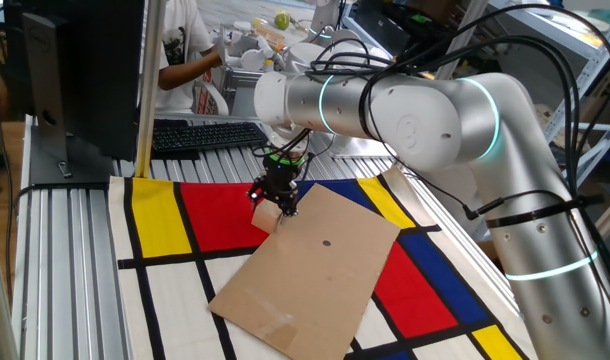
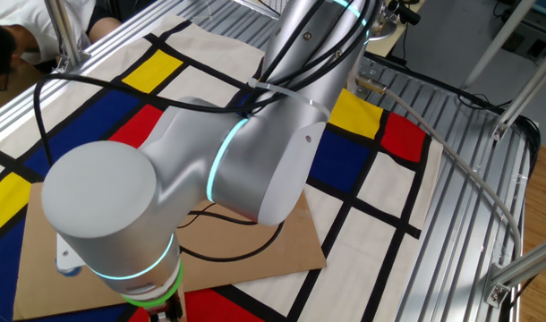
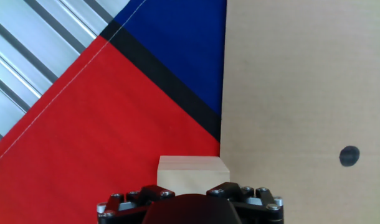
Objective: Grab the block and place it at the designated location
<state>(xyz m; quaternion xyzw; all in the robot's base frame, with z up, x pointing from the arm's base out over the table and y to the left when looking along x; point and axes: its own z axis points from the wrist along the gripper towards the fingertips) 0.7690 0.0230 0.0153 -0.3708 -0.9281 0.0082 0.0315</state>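
My arm (image 1: pixel 425 110) reaches out from the right of one fixed view, its silver links running level, with pale green light rings glowing at the joints and black cables strapped along it. At the wrist it bends so that my tool (image 1: pixel 275 200) points straight down. The tool is black, with a green band just above it. In the hand view its lower housing shows along the bottom edge, and the jaws stand apart with a wooden block between them. In the other fixed view my big silver joints (image 2: pixel 210 170) fill the middle.
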